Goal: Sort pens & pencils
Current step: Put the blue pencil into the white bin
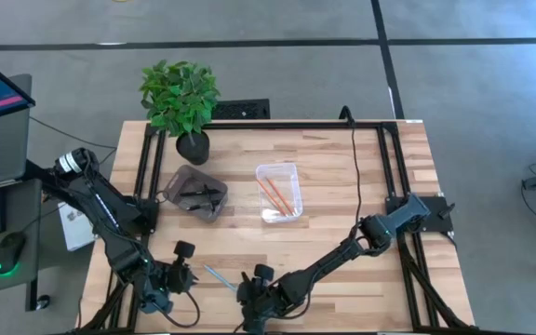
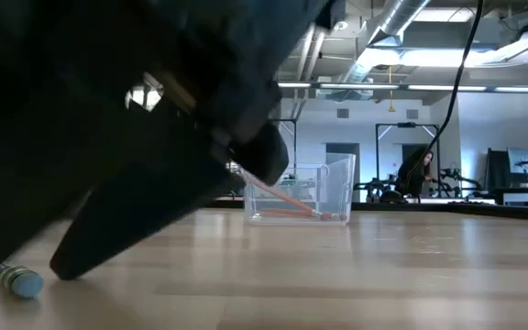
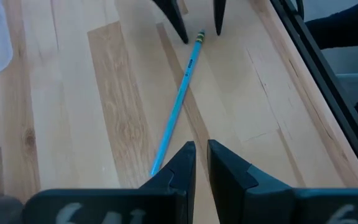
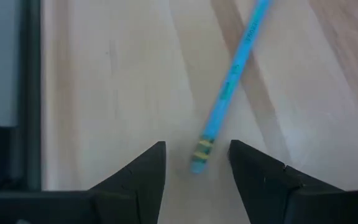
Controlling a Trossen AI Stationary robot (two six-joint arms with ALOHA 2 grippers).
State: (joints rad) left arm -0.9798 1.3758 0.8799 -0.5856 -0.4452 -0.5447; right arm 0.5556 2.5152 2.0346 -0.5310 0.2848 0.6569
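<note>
A light blue pencil (image 3: 179, 102) lies flat on the wooden table near its front edge. My right gripper (image 4: 197, 158) is open and low over the table, one finger on each side of the pencil's eraser end (image 4: 201, 155), apart from it. My left gripper (image 3: 201, 158) is shut and hovers over the pencil's pointed end, holding nothing. In the high view, two orange pencils (image 1: 277, 195) lie in a clear tray (image 1: 291, 172). Black pens (image 1: 198, 195) lie in a grey tray (image 1: 180, 177).
A potted plant (image 1: 182, 98) stands at the far left of the table, behind the grey tray. Black frame rails (image 1: 147, 167) run along the table's left and right sides. A person (image 2: 415, 174) sits far back in the room.
</note>
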